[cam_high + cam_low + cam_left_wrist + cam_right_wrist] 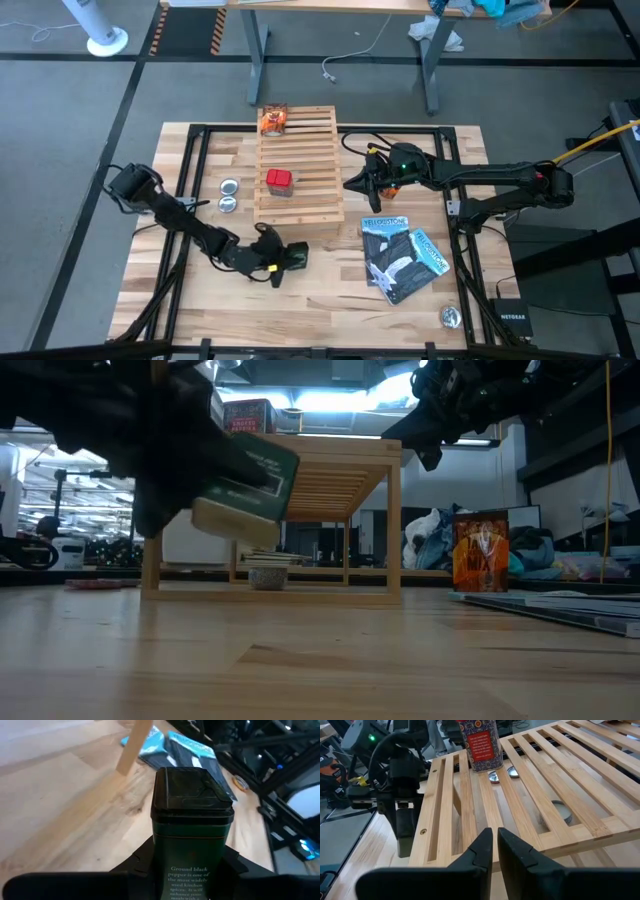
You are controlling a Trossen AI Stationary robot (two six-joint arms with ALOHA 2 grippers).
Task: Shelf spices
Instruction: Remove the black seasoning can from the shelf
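Dark green tin sits clamped in left gripper, near shelf.

Left gripper blurred dark mass in low view; dark green tin label bottom cut off.

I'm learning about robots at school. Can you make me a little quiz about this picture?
1. True or false: the red box sits on the shelf.
2. Which hand holds the dark pepper tin? A) left hand B) right hand
3. Fill in: the orange packet stands at the shelf's ___ end, away from the robot.

Key: 1 true; 2 A; 3 far.
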